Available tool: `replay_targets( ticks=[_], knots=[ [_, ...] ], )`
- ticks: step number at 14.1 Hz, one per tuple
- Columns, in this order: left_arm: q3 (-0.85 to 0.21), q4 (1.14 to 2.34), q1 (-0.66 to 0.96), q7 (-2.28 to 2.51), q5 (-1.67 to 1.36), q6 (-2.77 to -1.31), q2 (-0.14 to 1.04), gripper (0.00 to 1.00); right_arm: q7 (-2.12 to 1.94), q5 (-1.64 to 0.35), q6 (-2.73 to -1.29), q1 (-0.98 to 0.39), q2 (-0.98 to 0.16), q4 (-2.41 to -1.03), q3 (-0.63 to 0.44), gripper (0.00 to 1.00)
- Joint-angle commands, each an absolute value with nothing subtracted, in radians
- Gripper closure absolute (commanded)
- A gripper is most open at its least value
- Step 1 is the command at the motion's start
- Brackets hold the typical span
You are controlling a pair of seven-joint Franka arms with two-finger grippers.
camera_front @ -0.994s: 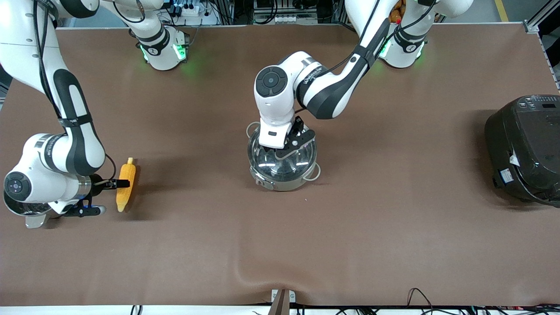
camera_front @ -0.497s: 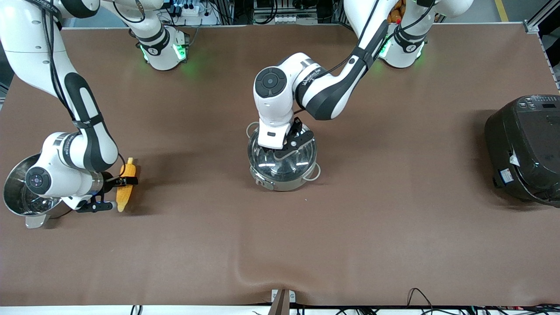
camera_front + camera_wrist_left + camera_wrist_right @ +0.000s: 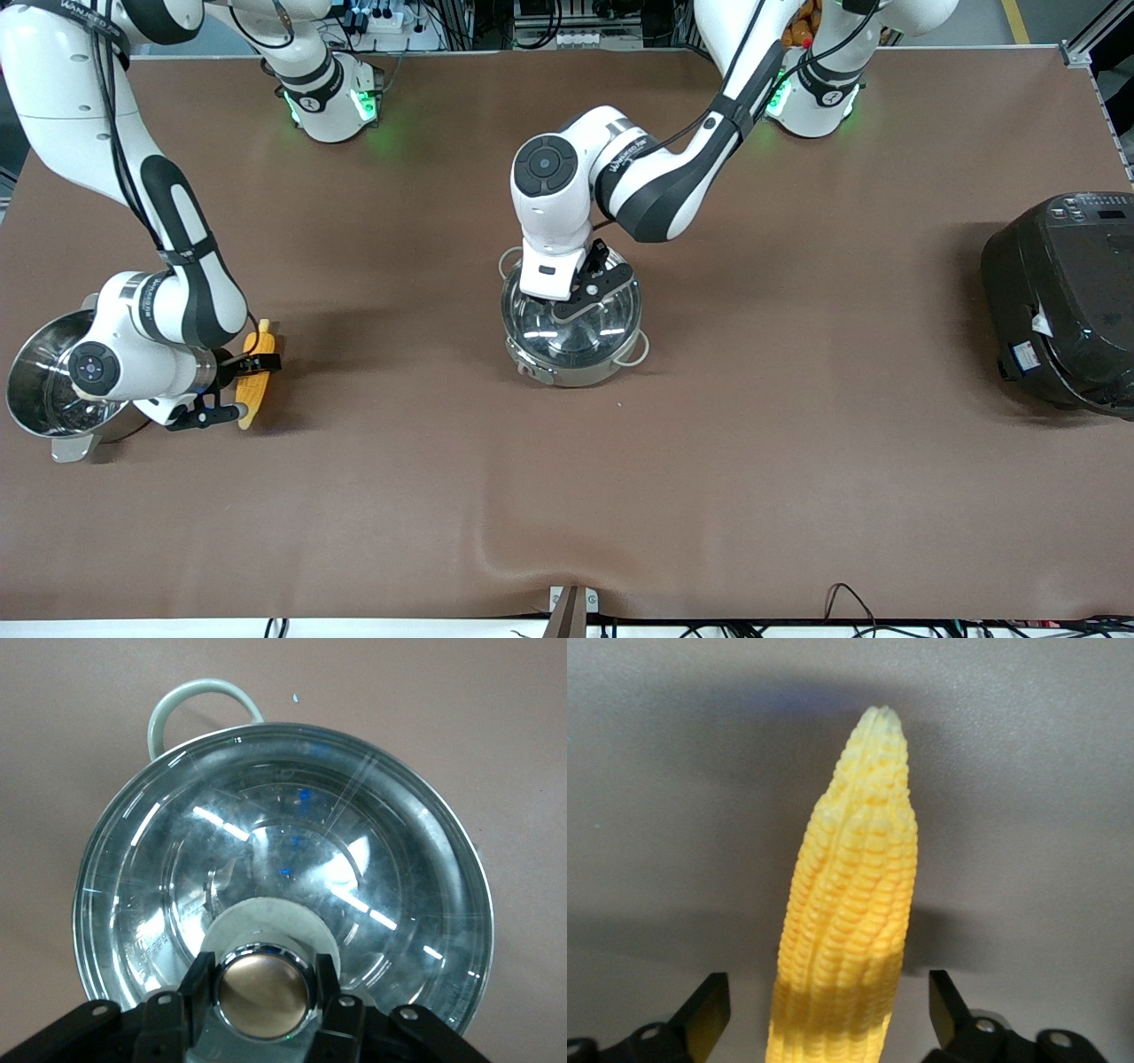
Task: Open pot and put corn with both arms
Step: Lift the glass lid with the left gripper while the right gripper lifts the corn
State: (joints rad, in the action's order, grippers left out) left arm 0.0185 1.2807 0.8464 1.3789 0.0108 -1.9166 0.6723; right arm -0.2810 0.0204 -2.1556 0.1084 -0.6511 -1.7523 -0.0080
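Observation:
The shiny steel pot (image 3: 567, 359) stands mid-table with its glass lid (image 3: 611, 323) on it. My left gripper (image 3: 580, 299) is down on the lid, shut on the coppery knob (image 3: 264, 992); its fingers (image 3: 197, 983) press the knob's two sides. The lid (image 3: 292, 842) sits level on the pot and two wire handles show. The yellow corn (image 3: 258, 346) lies on the table toward the right arm's end. My right gripper (image 3: 248, 388) is open and straddles the cob low down. In the right wrist view the corn (image 3: 850, 904) lies between the fingers (image 3: 709, 1010) with a gap on each side.
A steel pot with a perforated insert (image 3: 40, 390) stands beside the corn at the right arm's end, partly under the right wrist. A big black rice cooker (image 3: 1063, 301) stands at the left arm's end. The brown table (image 3: 797, 461) is bare nearer the camera.
My right gripper has slid over the corn so its open fingers now straddle it, and its wrist has uncovered more of the steamer pot. The left gripper stays on the knob.

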Motion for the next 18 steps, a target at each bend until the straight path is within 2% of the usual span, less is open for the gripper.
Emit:
replay_targets(
  ticks=[1, 2, 6, 9, 14, 18],
  knots=[
    [0.021, 1.262, 0.848, 1.361, 0.014, -1.917, 0.692, 1.0, -0.322, 0.044, -2.175, 0.123, -0.66, -1.758, -0.002, 0.92],
    [0.023, 1.262, 0.847, 1.361, 0.015, -1.914, 0.683, 1.0, -0.353, 0.044, -2.183, 0.123, -0.661, -1.758, -0.002, 1.0],
    [0.029, 1.264, 0.832, 1.353, 0.021, -1.89, 0.542, 1.0, -0.38, 0.055, -2.18, 0.106, -0.657, -1.753, -0.002, 1.0],
    [0.029, 1.272, 0.764, 1.225, 0.025, -1.777, 0.398, 1.0, -0.466, 0.058, -2.168, 0.101, -0.629, -1.738, -0.002, 1.0],
    [0.023, 1.31, 0.482, 0.788, -0.084, -1.591, 0.223, 1.0, -0.586, 0.048, -2.008, 0.055, -0.537, -1.652, 0.009, 1.0],
    [0.026, 1.452, 0.277, 0.496, -0.078, -1.582, 0.157, 1.0, -0.577, 0.043, -1.831, -0.024, -0.517, -1.473, 0.106, 1.0]
  ],
)
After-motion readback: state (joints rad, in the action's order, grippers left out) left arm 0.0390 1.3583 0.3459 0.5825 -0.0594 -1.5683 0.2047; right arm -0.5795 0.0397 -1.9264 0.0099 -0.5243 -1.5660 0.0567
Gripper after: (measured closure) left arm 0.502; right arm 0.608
